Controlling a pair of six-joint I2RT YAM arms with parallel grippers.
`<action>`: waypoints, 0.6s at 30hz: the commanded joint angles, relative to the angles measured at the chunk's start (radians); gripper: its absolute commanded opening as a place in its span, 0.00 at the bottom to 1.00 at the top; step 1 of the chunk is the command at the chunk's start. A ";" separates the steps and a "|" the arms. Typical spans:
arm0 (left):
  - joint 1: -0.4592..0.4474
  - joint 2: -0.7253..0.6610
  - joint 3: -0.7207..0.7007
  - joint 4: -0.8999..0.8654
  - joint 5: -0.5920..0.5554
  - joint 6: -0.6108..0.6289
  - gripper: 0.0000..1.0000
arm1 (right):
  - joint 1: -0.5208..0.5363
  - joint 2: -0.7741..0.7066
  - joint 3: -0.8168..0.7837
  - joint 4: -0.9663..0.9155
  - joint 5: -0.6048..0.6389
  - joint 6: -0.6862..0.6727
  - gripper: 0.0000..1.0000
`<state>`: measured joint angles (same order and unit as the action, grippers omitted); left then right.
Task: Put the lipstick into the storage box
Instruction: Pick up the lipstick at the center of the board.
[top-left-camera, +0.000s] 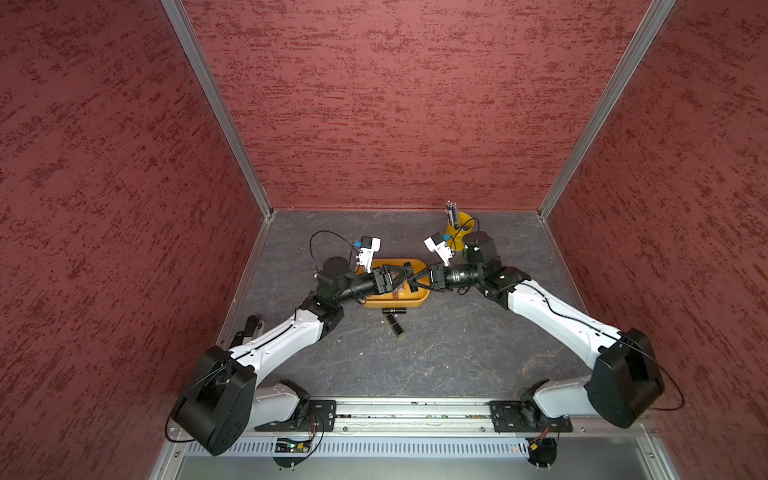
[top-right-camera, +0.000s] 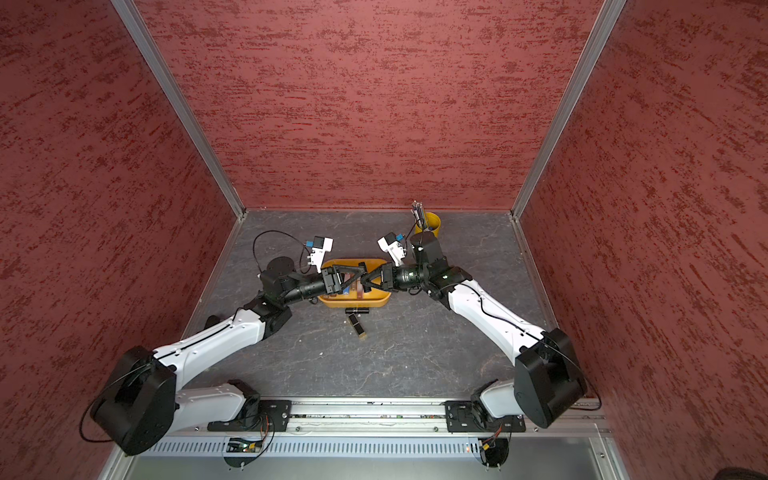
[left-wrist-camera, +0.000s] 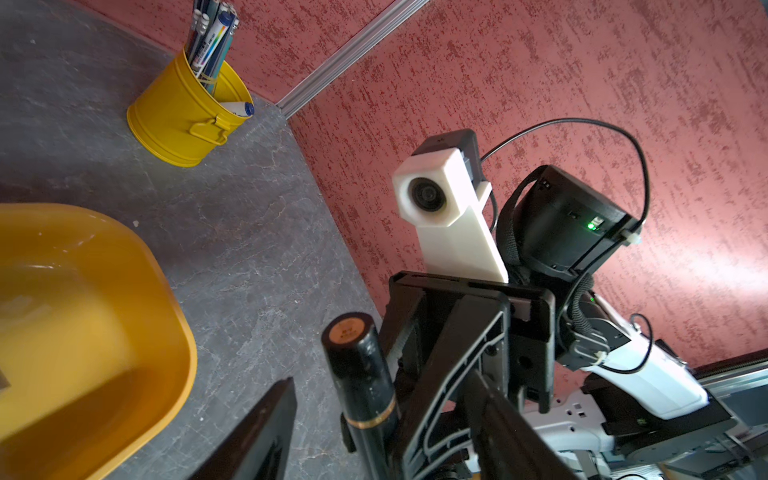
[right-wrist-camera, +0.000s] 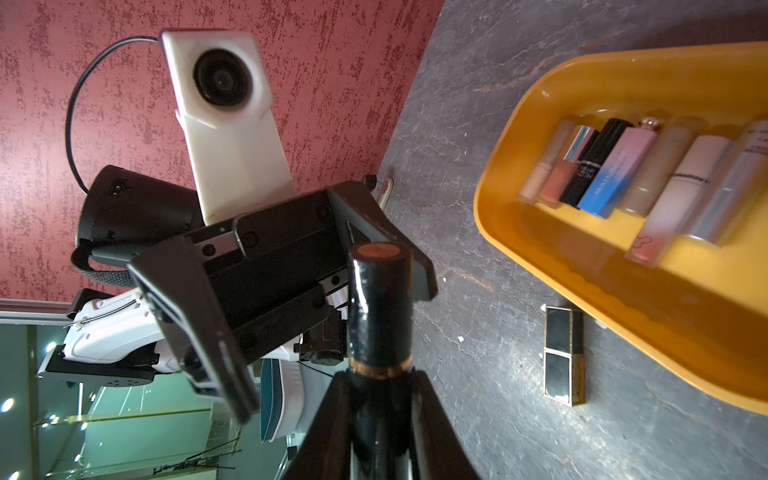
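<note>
Right wrist view shows the lipstick (right-wrist-camera: 380, 299), a glossy black tube with a gold band and an orange label on its end. The right fingers (right-wrist-camera: 324, 424) are clamped on its lower part, and the labelled end sticks out free. In both top views it hangs in the air over the storage box (top-left-camera: 409, 303), between the 2 arms.

In the left wrist view the left fingers (left-wrist-camera: 266, 428) stand part-way apart on either side of that free end. Tabletop (left-wrist-camera: 257, 249) shows between 1 finger and the tube, so they are not gripping it.

The tube looks rigid and light, so modest pressure should carry it. Its round, polished skin looks slippery, and it could roll or squirt out of flat fingers. The gold band probably marks where the cap meets the body. A hold on the free end alone may therefore pull the cap off. A squeeze square across the barrel, close to the band, looks safest.

A row of other lipsticks (right-wrist-camera: 623, 174) already lies in the box. The bare floor beside them looks like the gentlest place to lay this 1, set down low so it does not bounce.

2 further dark lipsticks (top-left-camera: 395, 325) lie on the tabletop just in front of the box.
</note>
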<state>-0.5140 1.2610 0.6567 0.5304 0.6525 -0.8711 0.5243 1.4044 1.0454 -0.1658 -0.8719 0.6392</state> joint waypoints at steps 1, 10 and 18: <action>-0.004 0.019 0.012 0.032 0.007 0.004 0.63 | 0.008 -0.025 -0.011 0.037 -0.020 0.004 0.17; -0.006 0.037 0.013 0.051 0.013 -0.004 0.50 | 0.017 -0.012 -0.014 0.043 -0.033 -0.004 0.17; -0.004 0.049 0.018 0.057 0.015 -0.006 0.37 | 0.022 0.003 -0.003 0.043 -0.052 -0.009 0.17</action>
<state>-0.5163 1.3029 0.6575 0.5598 0.6559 -0.8864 0.5400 1.4048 1.0328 -0.1543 -0.8951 0.6395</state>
